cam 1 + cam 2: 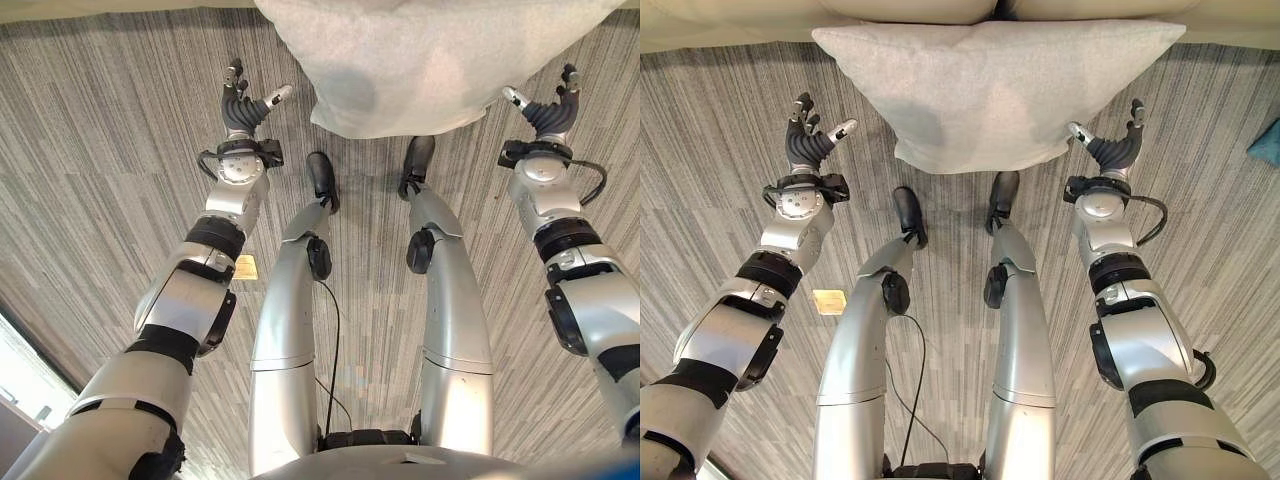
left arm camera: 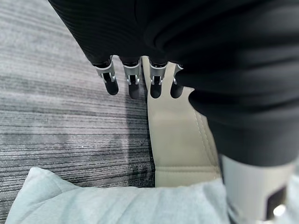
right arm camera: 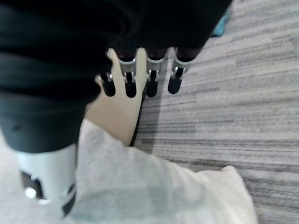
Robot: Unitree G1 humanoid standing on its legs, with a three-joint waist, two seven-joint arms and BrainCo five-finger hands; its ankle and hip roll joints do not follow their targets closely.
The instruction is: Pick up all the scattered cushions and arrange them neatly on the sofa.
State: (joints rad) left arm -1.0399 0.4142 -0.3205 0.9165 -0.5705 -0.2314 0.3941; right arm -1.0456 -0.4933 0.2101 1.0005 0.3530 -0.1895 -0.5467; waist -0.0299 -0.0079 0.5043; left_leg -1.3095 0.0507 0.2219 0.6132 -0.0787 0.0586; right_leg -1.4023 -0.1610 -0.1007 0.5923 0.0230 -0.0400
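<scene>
**Grey cushion on the floor at the sofa, both hands off it**

Landmark for everything here is the light grey cushion. It stands upright on the striped grey carpet, and its far side sits right up against the cream sofa base. Whether it leans on the sofa or just touches it, I honestly can't tell from above.

Nearest to the robot, the left robot hand hovers off the cushion's left side, and the right robot hand off its right side. Both are clear of the fabric with a strip of carpet showing between only on the left. Fingers are straight-ish and spread, thumbs sticking out toward the cushion, so both are released and holding nothing. The wrist views back this up: the left one's fingers and the right one's fingers point out straight with nothing in them, and a cushion corner shows beside each thumb.

Past the cushion, just the sofa's lower front is in frame, the rest is cut off at the top. The seam between two sofa sections sits behind the cushion's middle.

Far off the cushion's right side, a sliver of something teal is cut by the frame edge. Can't make out what it is.

A small yellowish tag lies on the carpet, nearer than the cushion, to its left.
</scene>
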